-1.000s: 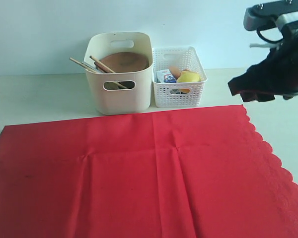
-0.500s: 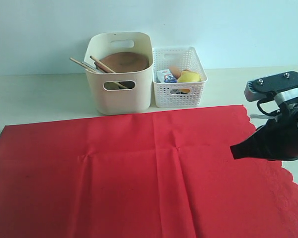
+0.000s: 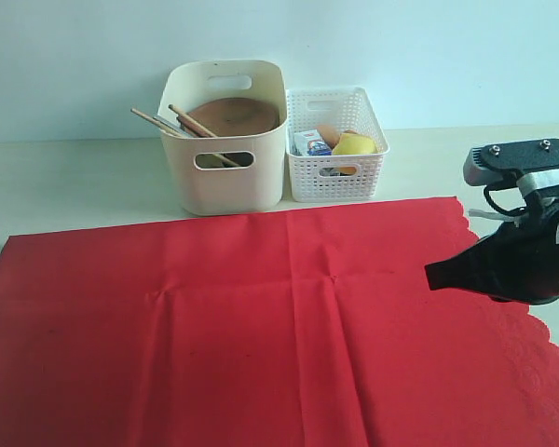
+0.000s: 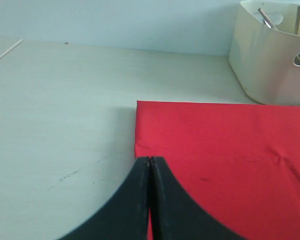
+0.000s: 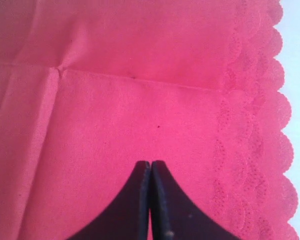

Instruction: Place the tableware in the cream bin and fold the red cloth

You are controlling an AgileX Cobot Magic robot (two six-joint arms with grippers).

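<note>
Spread flat across the table [image 3: 65, 177], the red cloth [image 3: 261, 326] is bright, faintly creased and scalloped along its right edge. Behind it the cream bin [image 3: 225, 177] holds the round brown plate [image 3: 233, 116] and chopsticks [image 3: 154, 121]. The right gripper [image 3: 430, 276], jaws pressed together and empty, hangs above the scalloped side. The left gripper [image 4: 149, 162], likewise closed, is at the cloth's left edge.
</note>
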